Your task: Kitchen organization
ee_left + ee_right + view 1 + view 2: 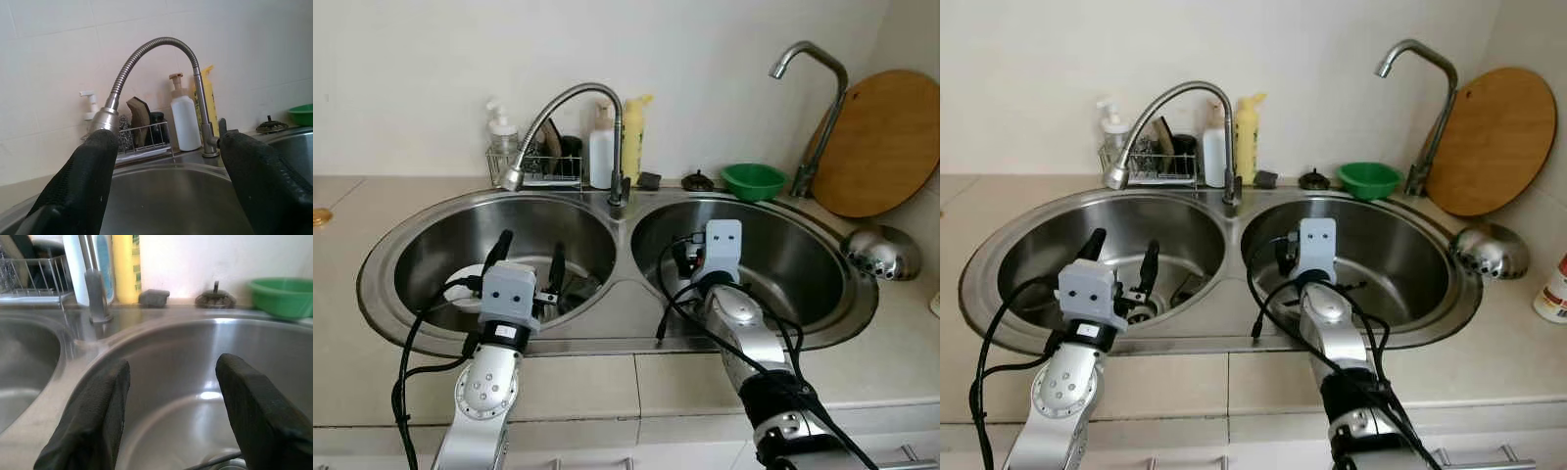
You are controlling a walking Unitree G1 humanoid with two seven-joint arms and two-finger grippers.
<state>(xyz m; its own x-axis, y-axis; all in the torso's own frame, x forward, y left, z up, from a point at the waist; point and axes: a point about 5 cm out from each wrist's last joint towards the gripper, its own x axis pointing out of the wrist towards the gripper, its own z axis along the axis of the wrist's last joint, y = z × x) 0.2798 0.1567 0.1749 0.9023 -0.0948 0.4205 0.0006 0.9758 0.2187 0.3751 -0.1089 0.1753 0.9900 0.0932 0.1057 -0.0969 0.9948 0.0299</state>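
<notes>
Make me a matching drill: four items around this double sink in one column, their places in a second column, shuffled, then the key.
Items
1. green bowl
2. round wooden board
3. left gripper
4. wire rack

Places
A. over the left basin
B. behind the left basin, by the wall
C. on the ledge behind the right basin
D. leaning against the wall at far right

Pairs: 1-C, 2-D, 3-A, 4-B

Left claw point(529, 259) is covering part of a white object point(462, 284) in the left basin; wooden board point(886, 137) and red-labelled container point(1554, 289) are running off the frame edge
</notes>
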